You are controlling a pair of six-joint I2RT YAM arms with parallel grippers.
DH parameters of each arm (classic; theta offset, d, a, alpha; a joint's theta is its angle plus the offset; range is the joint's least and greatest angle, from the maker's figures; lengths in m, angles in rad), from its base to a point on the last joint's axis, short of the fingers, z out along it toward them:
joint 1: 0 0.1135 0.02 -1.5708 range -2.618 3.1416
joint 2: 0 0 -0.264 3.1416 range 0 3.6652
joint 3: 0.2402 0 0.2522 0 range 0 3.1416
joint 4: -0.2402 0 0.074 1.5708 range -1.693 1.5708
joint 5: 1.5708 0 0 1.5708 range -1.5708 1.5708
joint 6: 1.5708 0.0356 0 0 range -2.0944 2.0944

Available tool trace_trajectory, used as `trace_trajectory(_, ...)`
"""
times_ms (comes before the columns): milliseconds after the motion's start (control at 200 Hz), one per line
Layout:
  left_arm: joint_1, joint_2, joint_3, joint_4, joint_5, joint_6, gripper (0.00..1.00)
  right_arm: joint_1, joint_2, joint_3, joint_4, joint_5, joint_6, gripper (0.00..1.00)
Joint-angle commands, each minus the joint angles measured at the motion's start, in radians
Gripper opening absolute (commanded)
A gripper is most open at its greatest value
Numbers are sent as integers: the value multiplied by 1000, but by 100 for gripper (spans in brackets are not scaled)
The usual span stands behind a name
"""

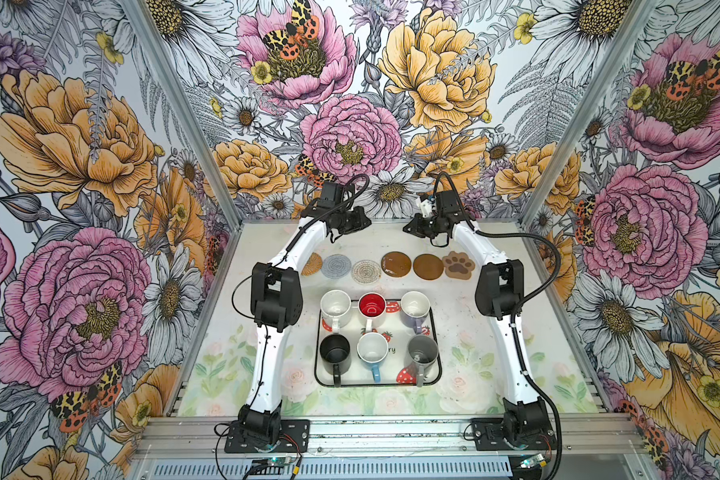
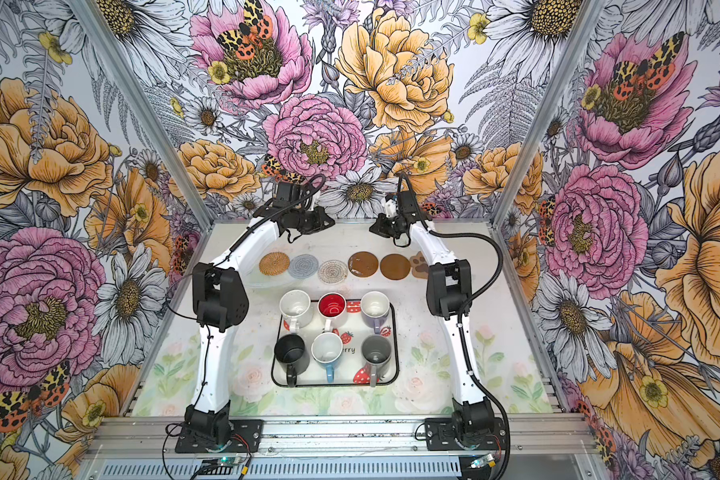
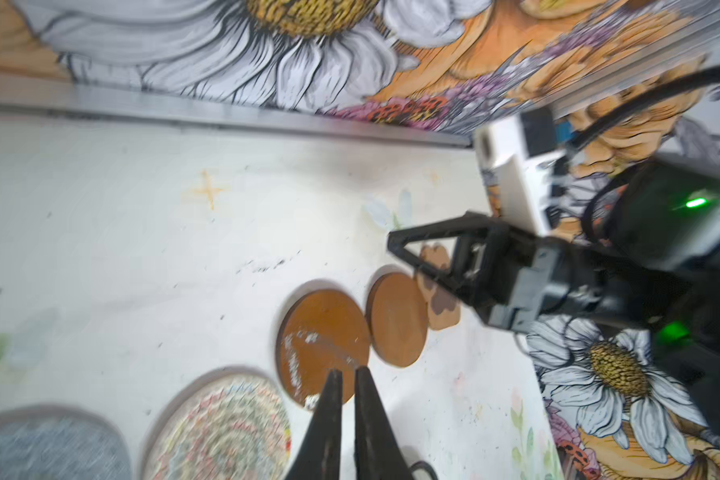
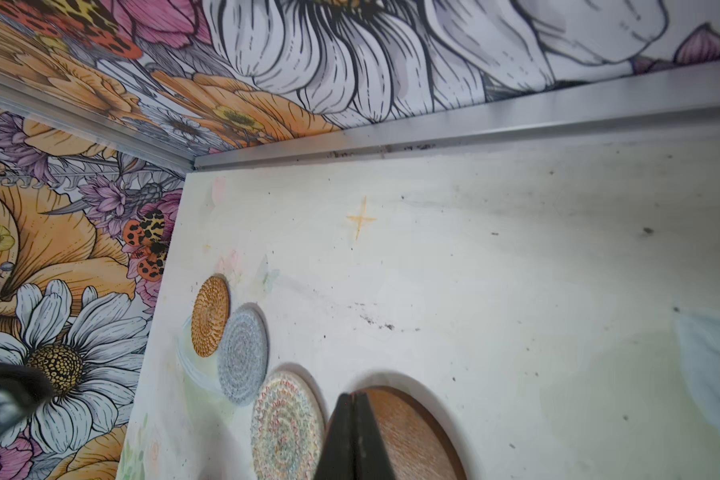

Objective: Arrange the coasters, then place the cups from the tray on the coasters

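Note:
Six coasters lie in a row on the table's far half: rattan, blue-grey, beaded, two brown discs and a paw. Nearer, the strawberry tray holds six upright cups: white, red-lined, lavender, black, light blue, grey. My left gripper hovers shut and empty above the glossy brown disc. Facing it, my right gripper is shut and empty over a brown disc.
Both grippers hang apart over the back edge of the coaster row, near the back wall's metal rail. The arms' black elbows flank the tray. Floral walls enclose the table on three sides.

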Motion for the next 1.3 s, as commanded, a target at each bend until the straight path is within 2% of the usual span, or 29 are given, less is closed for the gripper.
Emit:
trace_trajectory(0,-5,-12,-83,-131,-94,101,10,18,101,114,7,22,36,0)
trace_trajectory(240,-15,2,-149,-147,-119,132,7,32,217,240,10,28,64,0)
trace_trajectory(570,-28,70,-138,-146,-111,132,5,32,273,255,22,53,63,0)
trace_trajectory(816,-31,112,-128,-146,-105,121,4,35,294,256,29,17,70,0)
trace_trajectory(1291,-25,174,-93,-146,-117,101,3,49,247,94,25,-57,44,0)
